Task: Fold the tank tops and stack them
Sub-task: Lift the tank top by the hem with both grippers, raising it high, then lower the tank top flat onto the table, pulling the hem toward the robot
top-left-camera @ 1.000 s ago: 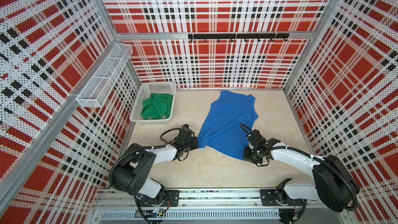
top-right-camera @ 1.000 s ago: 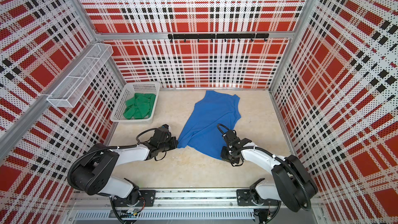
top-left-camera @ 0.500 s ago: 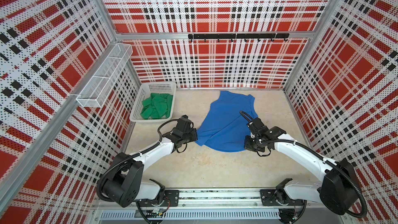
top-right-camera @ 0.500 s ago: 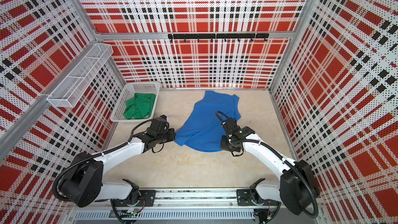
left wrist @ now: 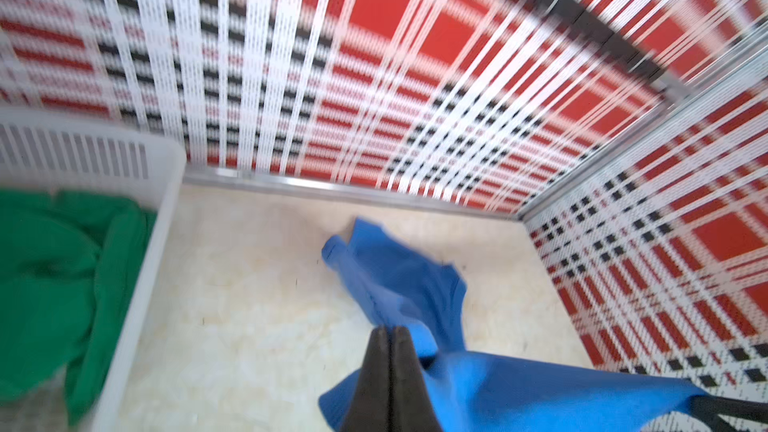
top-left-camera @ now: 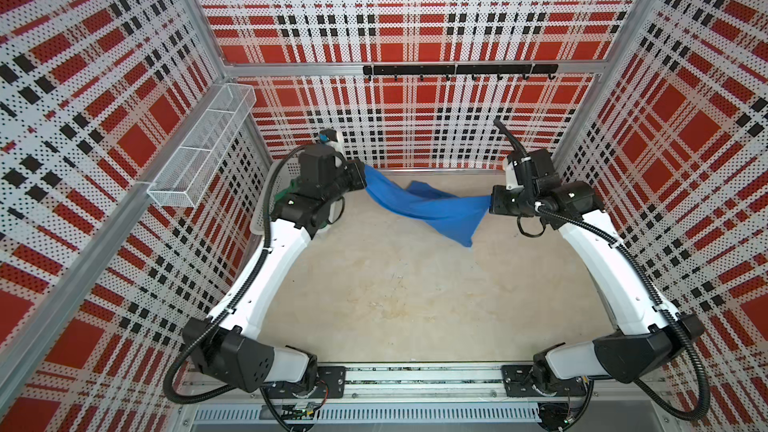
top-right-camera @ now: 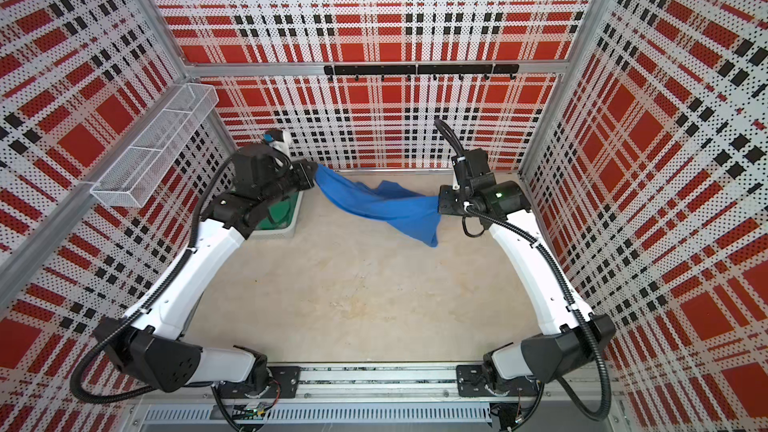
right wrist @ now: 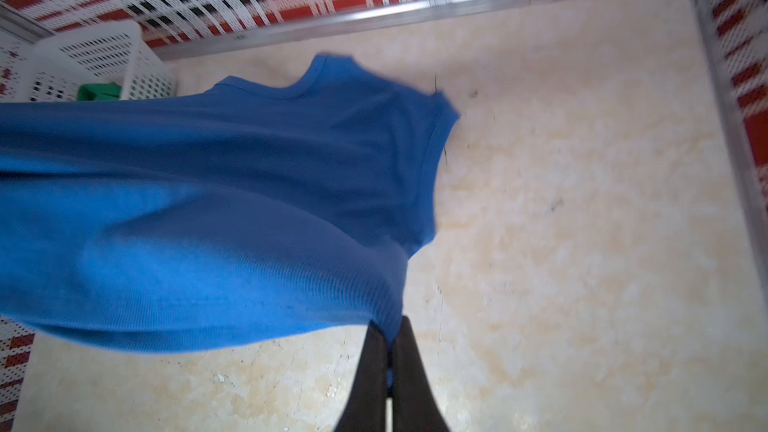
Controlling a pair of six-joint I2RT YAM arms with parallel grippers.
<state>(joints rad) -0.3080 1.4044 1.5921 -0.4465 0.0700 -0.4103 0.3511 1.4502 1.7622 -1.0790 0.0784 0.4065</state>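
The blue tank top (top-left-camera: pixel 424 205) (top-right-camera: pixel 382 205) hangs stretched in the air near the back wall, held at both lower corners. My left gripper (top-left-camera: pixel 362 178) (top-right-camera: pixel 314 174) (left wrist: pixel 388 330) is shut on its left corner. My right gripper (top-left-camera: pixel 491 205) (top-right-camera: pixel 439 205) (right wrist: pixel 390 326) is shut on the right corner, with blue fabric (right wrist: pixel 208 201) pinched between the jaws. The neck and shoulder end (left wrist: pixel 399 280) sags toward the table. The green tank top (top-right-camera: pixel 278 218) (left wrist: pixel 50 268) (right wrist: pixel 97 91) lies crumpled in the white basket (top-right-camera: pixel 291 226) (left wrist: pixel 141 251), mostly hidden behind my left arm in both top views.
The basket (top-left-camera: pixel 259 218) stands at the back left corner under my left forearm. A wire shelf (top-left-camera: pixel 203 147) juts from the left wall, and a black hook rail (top-left-camera: pixel 457 70) runs along the back wall. Plaid walls close in the beige tabletop (top-left-camera: pixel 395 284) on three sides.
Both arms have risen and swung toward the back, lifting the blue tank top off the table and pulling it taut. The right gripper has closed on its corner.
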